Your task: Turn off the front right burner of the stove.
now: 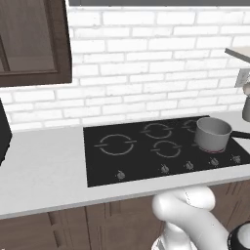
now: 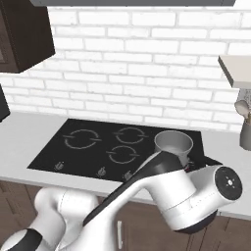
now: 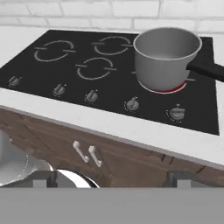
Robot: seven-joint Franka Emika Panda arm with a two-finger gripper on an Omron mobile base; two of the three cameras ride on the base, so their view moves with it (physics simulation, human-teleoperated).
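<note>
Five small round grey knobs (image 3: 91, 96) sit in a row along the near edge of the stove (image 3: 39, 70), a flat black glass cooktop set into the pale grey surface (image 3: 109, 124). The front right burner (image 3: 168, 89) is at the near right of the glass, marked by a reddish-pink glowing rim under the grey metal saucepan (image 3: 166, 57). The pan sits squarely on that zone, its black handle (image 3: 205, 70) pointing right, so the heat is likely still on. Three unlit grey split-ring circles lie left of it.

The gripper (image 3: 109, 183) hangs off the near side of the surface, above its level, fingertips spread wide and holding nothing. It looks slightly down and across at the knob row, probably lining up before reaching in. The rightmost knob (image 3: 177, 113) sits nearest the glowing zone; whether it governs that burner is a guess.

Surface: plain, running left and right of the cooktop. Brown wooden cabinet fronts (image 3: 65, 140) with pale handles below. White brick wall (image 1: 146, 63) behind; dark wood wall cupboard (image 1: 31, 44) upper left; pale shelf (image 2: 235, 71) at right.
</note>
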